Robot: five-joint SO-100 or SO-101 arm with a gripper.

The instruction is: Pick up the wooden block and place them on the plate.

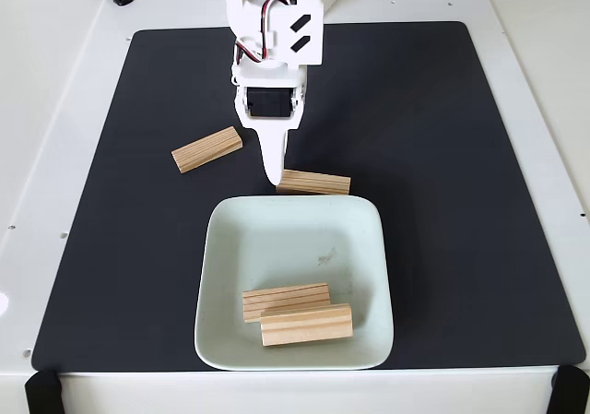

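A black mat is covering the white desk; the jaws (gap unclear) are touching a wooden block.

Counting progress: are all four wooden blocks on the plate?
No: two blocks lie on the plate, two on the mat.

Fixed view: arm cut off by the top edge; pincer tip hides the left end of one block; its jaw state indiscernible.
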